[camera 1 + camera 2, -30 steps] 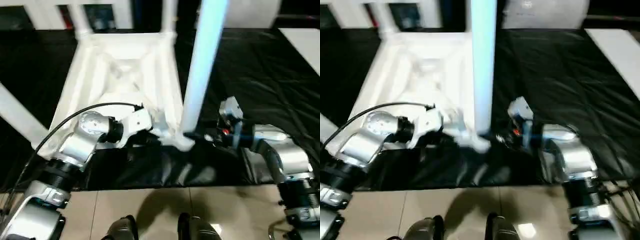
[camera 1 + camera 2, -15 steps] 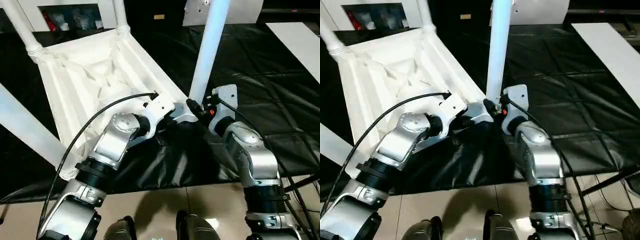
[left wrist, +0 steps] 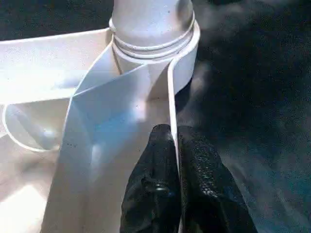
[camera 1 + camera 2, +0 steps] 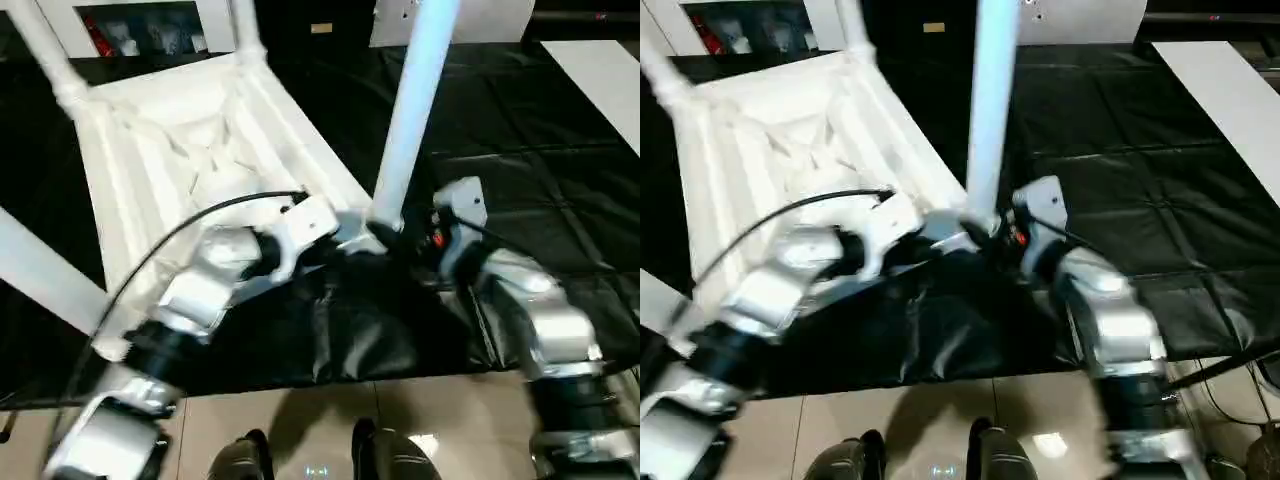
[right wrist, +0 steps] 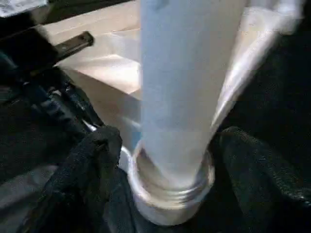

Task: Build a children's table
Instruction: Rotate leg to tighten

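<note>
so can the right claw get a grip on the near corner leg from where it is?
Probably yes. The right claw already straddles the leg just above its socket, one finger on each side, with nothing between. The left claw pinches the table's edge rib beside it, clear of the leg.

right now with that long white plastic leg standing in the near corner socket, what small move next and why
Probably close the right gripper on the long white tubular leg: its fingers stand apart either side, the leg stands upright in the round corner socket, and the left gripper pinches the white tabletop's rim.
</note>
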### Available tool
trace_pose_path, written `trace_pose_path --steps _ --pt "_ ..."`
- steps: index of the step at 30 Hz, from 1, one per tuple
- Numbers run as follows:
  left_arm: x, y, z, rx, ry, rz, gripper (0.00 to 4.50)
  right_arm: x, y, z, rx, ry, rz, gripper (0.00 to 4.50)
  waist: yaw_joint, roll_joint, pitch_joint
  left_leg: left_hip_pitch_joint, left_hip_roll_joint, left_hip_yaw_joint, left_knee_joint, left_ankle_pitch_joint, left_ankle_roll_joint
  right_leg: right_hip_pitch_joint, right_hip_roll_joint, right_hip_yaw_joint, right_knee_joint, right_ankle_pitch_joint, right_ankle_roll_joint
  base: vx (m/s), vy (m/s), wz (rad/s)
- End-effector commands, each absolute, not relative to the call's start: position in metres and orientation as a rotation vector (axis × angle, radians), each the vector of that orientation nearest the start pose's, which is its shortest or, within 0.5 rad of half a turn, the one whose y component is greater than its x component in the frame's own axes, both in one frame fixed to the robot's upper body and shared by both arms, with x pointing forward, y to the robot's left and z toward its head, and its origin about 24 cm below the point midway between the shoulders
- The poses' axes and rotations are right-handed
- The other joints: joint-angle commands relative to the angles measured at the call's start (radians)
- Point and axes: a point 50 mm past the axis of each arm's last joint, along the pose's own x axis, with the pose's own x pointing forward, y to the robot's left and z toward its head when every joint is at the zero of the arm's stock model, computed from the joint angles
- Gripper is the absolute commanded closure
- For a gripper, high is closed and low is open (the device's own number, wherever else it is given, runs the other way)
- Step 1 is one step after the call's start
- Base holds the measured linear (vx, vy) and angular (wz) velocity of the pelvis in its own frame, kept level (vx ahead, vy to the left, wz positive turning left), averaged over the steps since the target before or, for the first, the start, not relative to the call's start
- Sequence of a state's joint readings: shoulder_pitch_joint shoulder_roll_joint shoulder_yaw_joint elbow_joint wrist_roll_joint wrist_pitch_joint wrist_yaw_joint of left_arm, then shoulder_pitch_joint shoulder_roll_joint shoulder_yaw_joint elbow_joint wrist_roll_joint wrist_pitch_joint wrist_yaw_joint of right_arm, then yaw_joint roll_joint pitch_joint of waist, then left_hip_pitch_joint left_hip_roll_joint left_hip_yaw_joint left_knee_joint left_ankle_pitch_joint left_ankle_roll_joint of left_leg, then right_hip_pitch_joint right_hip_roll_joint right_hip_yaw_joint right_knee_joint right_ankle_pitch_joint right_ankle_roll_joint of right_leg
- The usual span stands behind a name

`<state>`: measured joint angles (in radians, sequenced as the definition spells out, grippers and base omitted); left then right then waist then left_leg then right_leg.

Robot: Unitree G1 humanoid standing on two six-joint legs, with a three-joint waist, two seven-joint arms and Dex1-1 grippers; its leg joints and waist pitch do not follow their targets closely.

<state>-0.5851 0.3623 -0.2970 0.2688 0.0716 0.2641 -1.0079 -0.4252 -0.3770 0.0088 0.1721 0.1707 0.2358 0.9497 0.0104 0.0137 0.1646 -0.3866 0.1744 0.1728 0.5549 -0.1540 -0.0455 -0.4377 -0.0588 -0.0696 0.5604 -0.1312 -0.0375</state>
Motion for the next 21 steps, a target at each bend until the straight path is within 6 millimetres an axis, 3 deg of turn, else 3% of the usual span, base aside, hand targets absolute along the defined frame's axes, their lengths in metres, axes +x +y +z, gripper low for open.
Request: trace_pose_path --steps 1,9,10,12,21 --pt "0.310 0.104 0.090 0.591 0.289 -1.304 4.50 0.306 -0.162 0.109 -0.221 0.079 1.095 0.94 0.004 -0.005 -0.075 0.017 0.047 -0.012 -0.048 -0.199 0.135 0.071 -0.079 0.049 -0.061 -0.300 -0.208 0.000 0.000 0.00" --pt "0.300 0.121 0.088 0.638 0.282 -1.469 4.50 0.311 -0.176 0.111 -0.253 0.108 1.243 0.94 0.027 -0.005 -0.080 0.019 0.054 -0.007 -0.046 -0.159 0.144 0.069 -0.077 0.051 -0.050 -0.242 -0.239 0.000 0.000 0.00" --pt "0.297 0.124 0.089 0.643 0.288 -1.517 4.50 0.311 -0.176 0.112 -0.238 0.116 1.294 1.21 0.029 -0.005 -0.083 0.019 0.054 -0.008 -0.045 -0.150 0.146 0.071 -0.078 0.050 -0.046 -0.228 -0.244 0.000 0.000 0.00" --pt "0.295 0.127 0.089 0.660 0.302 -1.559 4.50 0.312 -0.175 0.112 -0.234 0.126 1.354 1.21 0.029 -0.009 -0.082 0.017 0.053 -0.007 -0.044 -0.152 0.150 0.071 -0.078 0.049 -0.046 -0.229 -0.249 0.000 0.000 0.00" --pt "0.296 0.126 0.090 0.707 0.296 -1.619 4.50 0.311 -0.162 0.109 -0.218 0.154 1.493 1.93 0.034 -0.008 -0.083 0.018 0.054 -0.007 -0.044 -0.147 0.145 0.071 -0.078 0.050 -0.045 -0.245 -0.244 0.000 0.000 0.00"
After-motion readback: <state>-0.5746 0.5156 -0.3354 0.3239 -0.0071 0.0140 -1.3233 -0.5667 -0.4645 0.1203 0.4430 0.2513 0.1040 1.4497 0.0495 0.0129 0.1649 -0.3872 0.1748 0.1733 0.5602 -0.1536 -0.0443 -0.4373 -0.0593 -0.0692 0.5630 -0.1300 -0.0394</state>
